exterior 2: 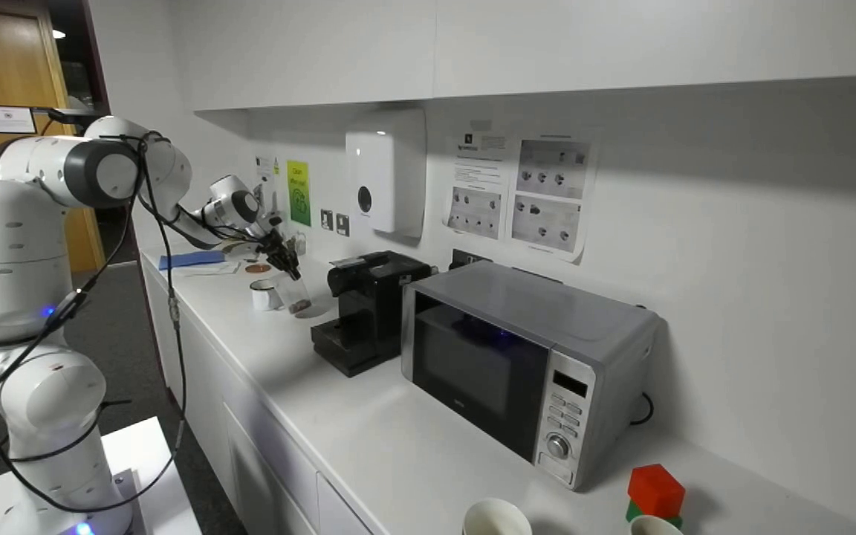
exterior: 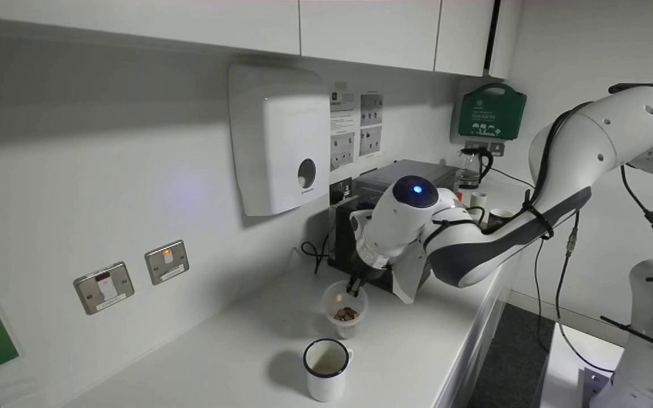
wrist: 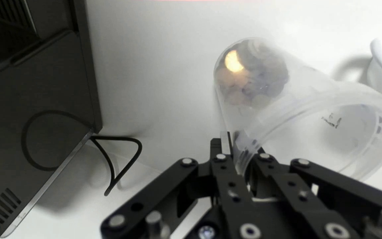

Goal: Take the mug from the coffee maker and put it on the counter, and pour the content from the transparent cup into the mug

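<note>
The transparent cup [exterior: 331, 293] is held tilted, its mouth toward the mug, with brown coin-like pieces in its bottom. It also shows in an exterior view [exterior 2: 292, 294] and the wrist view [wrist: 305, 74]. My gripper [exterior: 353, 287] is shut on the cup's wall at the rim; its fingers also show in an exterior view [exterior 2: 294, 273] and the wrist view [wrist: 233, 146]. The white mug [exterior: 326, 386] stands upright on the counter [exterior: 219, 362], close beside the cup; its edge shows in the wrist view [wrist: 381, 76]. The black coffee maker [exterior 2: 368, 312] stands behind the gripper.
A grey microwave [exterior 2: 532, 319] stands beside the coffee maker. A white wall dispenser [exterior: 287, 147] and cabinets [exterior: 366, 28] hang above. A cup [exterior 2: 497, 519] and a red block [exterior 2: 655, 490] stand further along. A black cable [wrist: 128, 166] lies behind the coffee maker.
</note>
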`<state>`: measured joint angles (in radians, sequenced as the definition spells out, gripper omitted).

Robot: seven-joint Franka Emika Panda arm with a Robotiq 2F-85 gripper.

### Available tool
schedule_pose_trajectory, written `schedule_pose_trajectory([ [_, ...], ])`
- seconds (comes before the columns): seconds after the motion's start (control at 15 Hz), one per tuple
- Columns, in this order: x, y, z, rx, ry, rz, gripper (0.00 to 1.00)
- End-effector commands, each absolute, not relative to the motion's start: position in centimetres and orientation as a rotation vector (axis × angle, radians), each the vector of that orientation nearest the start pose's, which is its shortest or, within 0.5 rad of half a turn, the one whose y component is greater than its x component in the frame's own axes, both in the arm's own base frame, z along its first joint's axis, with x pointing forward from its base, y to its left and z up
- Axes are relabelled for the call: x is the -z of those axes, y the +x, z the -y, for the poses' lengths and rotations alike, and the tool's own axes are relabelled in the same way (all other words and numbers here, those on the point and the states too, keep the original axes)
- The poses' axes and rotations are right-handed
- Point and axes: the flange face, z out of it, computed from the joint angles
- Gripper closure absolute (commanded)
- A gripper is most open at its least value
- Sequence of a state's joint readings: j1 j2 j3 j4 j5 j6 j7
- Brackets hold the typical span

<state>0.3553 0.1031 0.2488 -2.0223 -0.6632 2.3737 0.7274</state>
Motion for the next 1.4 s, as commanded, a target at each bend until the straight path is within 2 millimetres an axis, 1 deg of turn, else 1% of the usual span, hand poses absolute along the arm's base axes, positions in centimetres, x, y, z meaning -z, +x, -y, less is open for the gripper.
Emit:
schedule_pose_trajectory([
  [0.0,-45.4,48.6,-33.2,0.941,-3.204,0.525,0.98],
  [0.33,-46.2,48.7,-33.2,1.040,-3.205,0.550,0.98],
  [0.67,-46.0,48.8,-33.6,1.153,-3.214,0.582,0.98],
  [1.07,-45.4,48.1,-35.6,1.336,-3.214,0.609,0.98],
  [1.33,-44.6,47.5,-36.9,1.404,-3.234,0.548,0.98],
])
